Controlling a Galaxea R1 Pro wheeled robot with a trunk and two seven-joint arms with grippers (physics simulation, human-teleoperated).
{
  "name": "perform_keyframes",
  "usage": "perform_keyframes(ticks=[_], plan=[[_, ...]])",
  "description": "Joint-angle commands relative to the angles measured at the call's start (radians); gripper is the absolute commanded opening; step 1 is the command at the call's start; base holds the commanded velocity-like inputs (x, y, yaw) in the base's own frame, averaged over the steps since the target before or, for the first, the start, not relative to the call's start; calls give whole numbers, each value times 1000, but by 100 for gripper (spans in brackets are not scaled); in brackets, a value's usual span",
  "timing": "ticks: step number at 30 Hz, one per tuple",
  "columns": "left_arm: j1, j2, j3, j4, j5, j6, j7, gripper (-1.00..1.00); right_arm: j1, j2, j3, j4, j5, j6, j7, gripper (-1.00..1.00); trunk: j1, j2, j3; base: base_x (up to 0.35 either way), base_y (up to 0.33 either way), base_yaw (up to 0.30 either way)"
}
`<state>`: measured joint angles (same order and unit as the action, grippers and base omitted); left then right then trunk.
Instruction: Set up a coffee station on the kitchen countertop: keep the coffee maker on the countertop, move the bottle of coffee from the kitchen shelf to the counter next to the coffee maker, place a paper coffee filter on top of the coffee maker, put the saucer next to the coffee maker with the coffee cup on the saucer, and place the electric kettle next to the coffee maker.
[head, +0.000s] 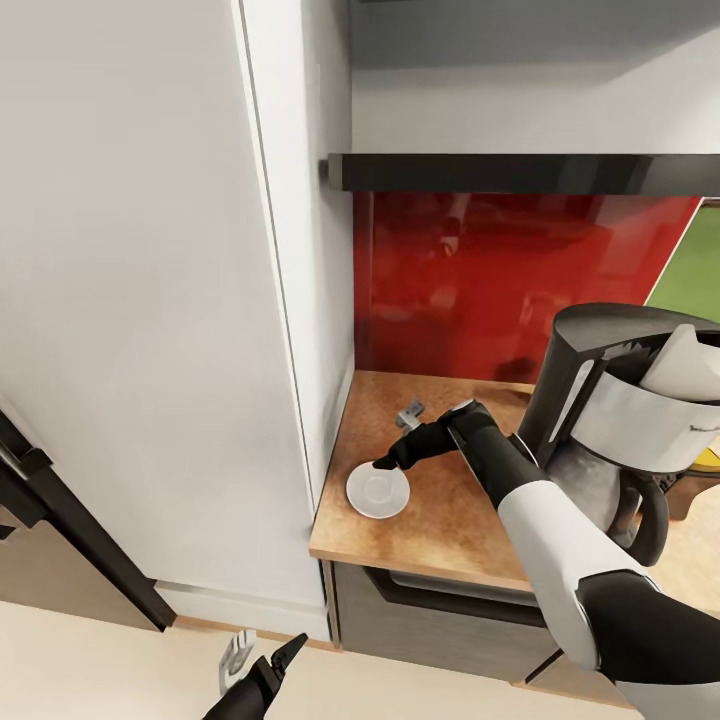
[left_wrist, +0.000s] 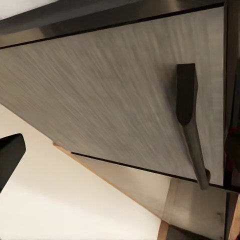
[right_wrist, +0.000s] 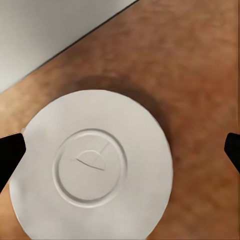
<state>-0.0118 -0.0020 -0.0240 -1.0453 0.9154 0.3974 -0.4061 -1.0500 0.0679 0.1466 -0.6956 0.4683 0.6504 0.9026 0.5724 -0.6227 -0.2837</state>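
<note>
Head view: right hand (head: 392, 462) spread wide over saucer (head: 377, 493) on countertop (head: 450, 530); left hand (head: 270, 668) state unclear; no readable writing

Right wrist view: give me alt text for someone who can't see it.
A round white saucer lies flat and empty on the speckled brown countertop, seen from straight above. The right gripper hangs over it with its jaws open, one dark tip at each side edge. A pale cabinet side crosses one corner.
</note>
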Motion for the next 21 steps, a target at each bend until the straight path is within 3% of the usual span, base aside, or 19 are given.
perform_keyframes(ticks=[1, 10, 13, 21], plan=[[0, -1, 1, 0, 9, 9, 0, 100, -1, -1, -1, 3, 9, 3, 8, 100, 0, -1, -2, 46, 0, 0], [0, -1, 2, 1, 10, 9, 0, 100, -1, -2, 2, 27, 9, 3, 8, 100, 0, -1, -2, 94, 0, 0], [0, -1, 1, 1, 28, 8, 0, 100, -1, -2, 2, 30, 10, 3, 7, 100, 0, -1, -2, 24, 0, 0], [0, -1, 2, 1, 35, 8, -2, 100, -1, -2, 3, 35, 12, 3, 7, 100, 0, -1, -2, 86, 0, 0]])
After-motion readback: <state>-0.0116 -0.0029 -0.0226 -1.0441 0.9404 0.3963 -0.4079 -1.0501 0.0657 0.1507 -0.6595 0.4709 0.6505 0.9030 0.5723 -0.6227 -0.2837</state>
